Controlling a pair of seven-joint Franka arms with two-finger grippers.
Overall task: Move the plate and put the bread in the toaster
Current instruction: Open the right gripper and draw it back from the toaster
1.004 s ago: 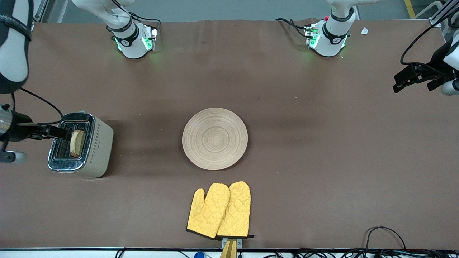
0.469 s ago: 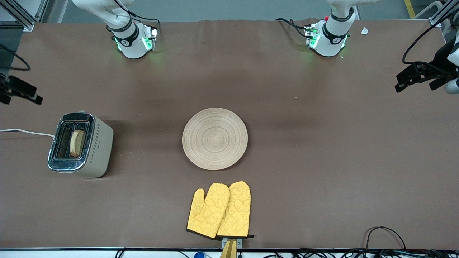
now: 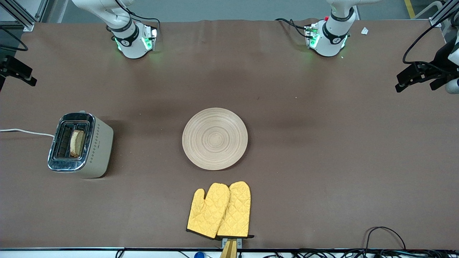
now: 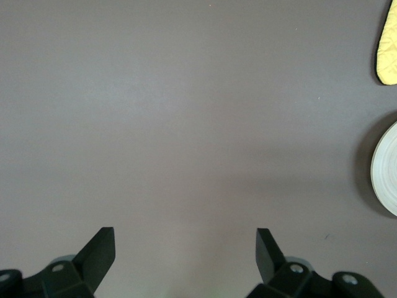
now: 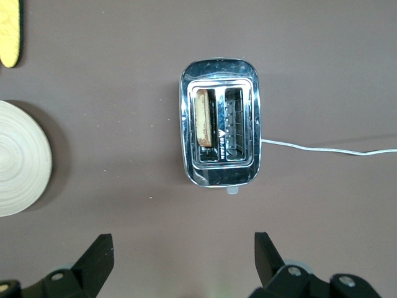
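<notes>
Brown table holds plate, yellow mitts nearer the camera

The bread stands in the toaster slot with only its top edge showing, the rest hidden inside; the white cord runs off the front view's edge; the right gripper is cut by that same edge, the left gripper partly by the opposite one; in both wrist views only the fingertips show; the plate and the yellow oven mitts are clipped in the left wrist view.
</notes>
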